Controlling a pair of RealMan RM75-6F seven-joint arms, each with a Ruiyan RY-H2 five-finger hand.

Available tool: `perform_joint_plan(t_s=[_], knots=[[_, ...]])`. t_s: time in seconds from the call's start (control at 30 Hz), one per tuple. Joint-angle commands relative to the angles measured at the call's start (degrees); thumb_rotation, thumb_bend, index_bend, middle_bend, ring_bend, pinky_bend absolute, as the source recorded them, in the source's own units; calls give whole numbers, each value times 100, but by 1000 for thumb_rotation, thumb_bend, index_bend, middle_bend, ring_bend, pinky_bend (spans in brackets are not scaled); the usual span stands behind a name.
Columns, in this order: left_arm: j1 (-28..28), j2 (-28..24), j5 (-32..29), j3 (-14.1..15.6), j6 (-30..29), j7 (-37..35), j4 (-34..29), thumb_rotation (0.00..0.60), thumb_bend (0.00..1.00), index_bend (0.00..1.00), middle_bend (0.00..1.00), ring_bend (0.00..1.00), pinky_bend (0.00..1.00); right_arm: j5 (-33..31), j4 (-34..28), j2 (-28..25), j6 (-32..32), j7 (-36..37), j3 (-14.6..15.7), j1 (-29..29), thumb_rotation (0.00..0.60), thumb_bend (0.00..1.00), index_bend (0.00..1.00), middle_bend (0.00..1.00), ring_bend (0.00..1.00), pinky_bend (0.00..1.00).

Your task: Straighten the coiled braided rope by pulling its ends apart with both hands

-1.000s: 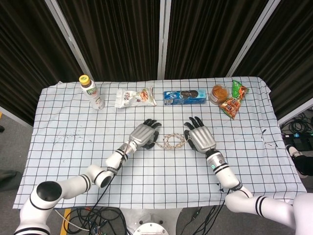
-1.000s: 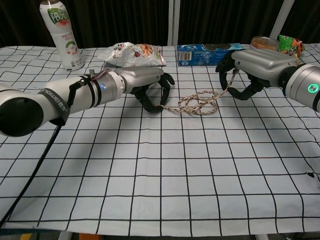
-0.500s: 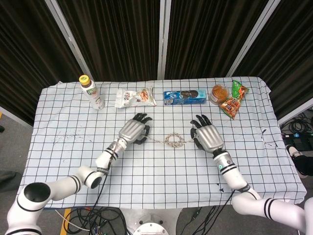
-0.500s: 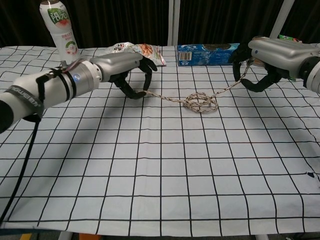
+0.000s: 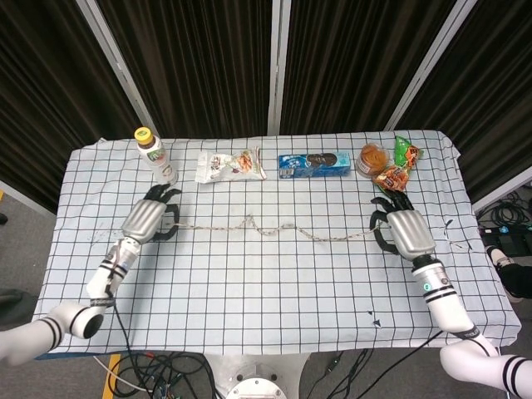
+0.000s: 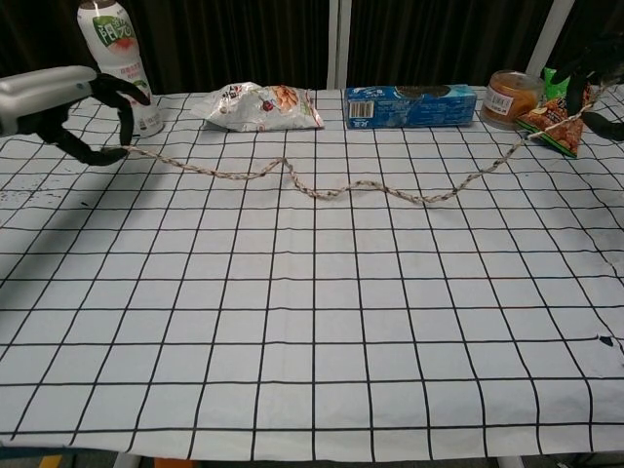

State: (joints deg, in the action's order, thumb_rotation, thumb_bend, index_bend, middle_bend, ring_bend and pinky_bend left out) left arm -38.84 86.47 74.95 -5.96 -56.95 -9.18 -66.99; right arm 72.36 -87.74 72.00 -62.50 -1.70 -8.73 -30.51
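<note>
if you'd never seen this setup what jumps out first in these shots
The braided rope stands out first: it runs in a wavy line across the middle of the checked tablecloth, with no coil in it. The left hand holds one end near the bottle, and the right hand holds the other below the snack packets. A blue biscuit box lies along the far edge.

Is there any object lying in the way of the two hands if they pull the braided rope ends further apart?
Nothing visible blocks them. The beige braided rope runs between left hand and right hand; the yellow-capped drink bottle and orange snack packet lie behind that line.
</note>
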Motion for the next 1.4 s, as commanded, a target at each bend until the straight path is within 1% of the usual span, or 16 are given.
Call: perform_joint_plan(t_s=[0.03,0.23,0.53,1.03,1.17,1.23,1.3,1.4], knots=[[292,-226,83,169,-255,-134,-173,600,355,614,128,0,0,-22,135,-87,-39,235,55,160,600,529,674,202,0,0],[552,-319,302,337,-457,-269,-260,600,355,613,128,0,0,-22,420,-47,-40,459,131,321,600,528,674,202,0,0],[656,-196,411,399,-395,-267,-22,600,354,613,129,0,0,-156,951,189,119,563,173,433,600,529,674,202,0,0],[778,167,484,396,-278,-509,567,600,352,612,128,0,0,-125,1979,1017,367,801,248,495,600,528,666,194,0,0],[787,253,523,394,-262,-557,670,600,352,605,128,0,0,-48,2225,1225,333,814,271,519,600,521,625,178,0,0],[792,289,546,396,-258,-561,719,600,353,585,128,0,0,-14,2314,1299,333,847,282,534,600,494,586,167,0,0],[801,316,557,396,-252,-559,759,600,355,551,128,0,0,11,2371,1343,336,872,291,552,600,452,525,151,0,0],[816,327,569,401,-233,-549,772,600,356,457,125,0,0,24,2391,1374,348,914,297,588,600,351,372,123,0,0]])
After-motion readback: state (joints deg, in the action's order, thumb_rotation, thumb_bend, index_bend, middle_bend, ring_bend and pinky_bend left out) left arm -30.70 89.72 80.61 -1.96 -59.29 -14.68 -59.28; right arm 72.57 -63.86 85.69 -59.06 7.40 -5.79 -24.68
